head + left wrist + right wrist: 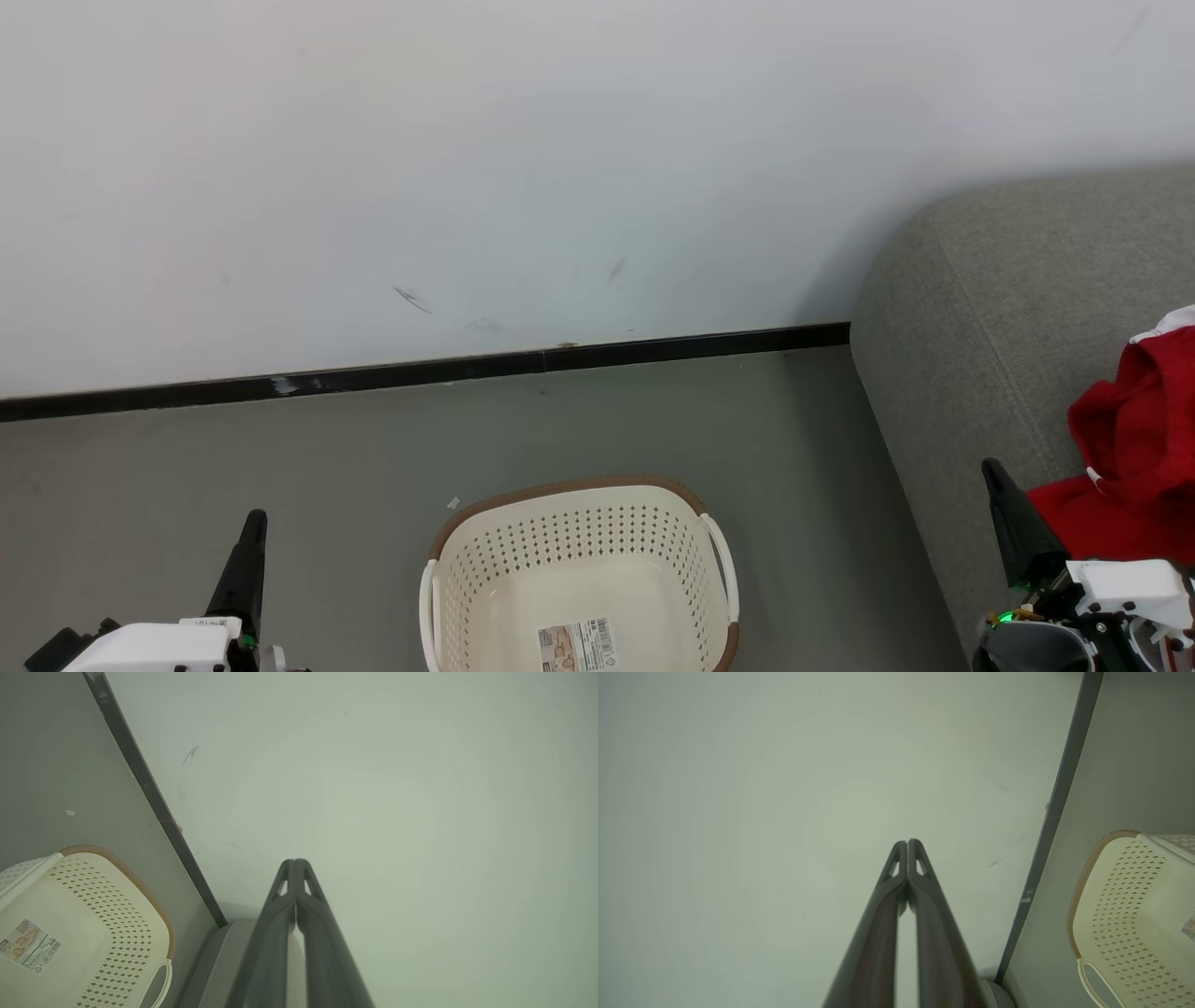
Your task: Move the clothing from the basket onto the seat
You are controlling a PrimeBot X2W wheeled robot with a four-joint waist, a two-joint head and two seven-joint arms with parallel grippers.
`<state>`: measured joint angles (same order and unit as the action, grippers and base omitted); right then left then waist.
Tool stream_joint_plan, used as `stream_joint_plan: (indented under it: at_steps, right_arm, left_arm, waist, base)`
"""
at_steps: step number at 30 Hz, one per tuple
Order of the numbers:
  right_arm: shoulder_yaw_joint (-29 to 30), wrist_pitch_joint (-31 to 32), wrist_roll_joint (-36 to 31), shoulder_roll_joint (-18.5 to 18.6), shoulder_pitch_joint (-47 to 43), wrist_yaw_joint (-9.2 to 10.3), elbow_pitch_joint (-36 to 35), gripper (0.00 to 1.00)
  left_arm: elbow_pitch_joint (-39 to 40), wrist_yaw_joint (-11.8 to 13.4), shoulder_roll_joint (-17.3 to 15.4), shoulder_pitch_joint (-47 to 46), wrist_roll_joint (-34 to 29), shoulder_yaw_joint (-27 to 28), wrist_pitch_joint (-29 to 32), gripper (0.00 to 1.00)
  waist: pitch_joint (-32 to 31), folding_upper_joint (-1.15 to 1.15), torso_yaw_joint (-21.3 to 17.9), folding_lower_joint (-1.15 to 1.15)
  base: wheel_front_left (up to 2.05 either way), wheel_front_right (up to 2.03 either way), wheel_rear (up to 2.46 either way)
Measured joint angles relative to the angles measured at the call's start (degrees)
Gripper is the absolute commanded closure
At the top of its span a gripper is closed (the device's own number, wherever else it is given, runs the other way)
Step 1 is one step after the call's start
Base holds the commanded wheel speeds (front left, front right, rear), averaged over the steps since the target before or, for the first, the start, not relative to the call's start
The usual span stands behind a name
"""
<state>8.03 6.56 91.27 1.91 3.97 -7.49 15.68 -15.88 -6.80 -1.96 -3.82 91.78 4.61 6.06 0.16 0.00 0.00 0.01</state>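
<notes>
While both are closed tight on nothing, the left gripper [253, 525] and right gripper [993, 472] flank the basket [569, 487] on the floor [308, 467]. The clothing [1134, 439] lies bunched on the seat [980, 308], just beside the right gripper.

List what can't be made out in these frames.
Clothing: head view, cut off by right edge; garment count unclear.
Basket: head view, near end cut by bottom edge.
Label: head view, print too small to read.
Seat: head view, mostly past right edge.
</notes>
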Motion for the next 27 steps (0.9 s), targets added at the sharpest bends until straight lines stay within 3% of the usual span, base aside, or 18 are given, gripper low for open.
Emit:
stream_joint_plan:
  at_steps: [27]
  right_arm:
    - [0.0,0.0,0.0,0.0,0.0,0.00,0.0,1.00]
  left_arm:
    - [0.0,0.0,0.0,0.0,0.0,0.0,0.0,1.00]
  waist:
    - [0.0,0.00,0.0,0.00]
  base:
    - [0.00,0.00,0.00]
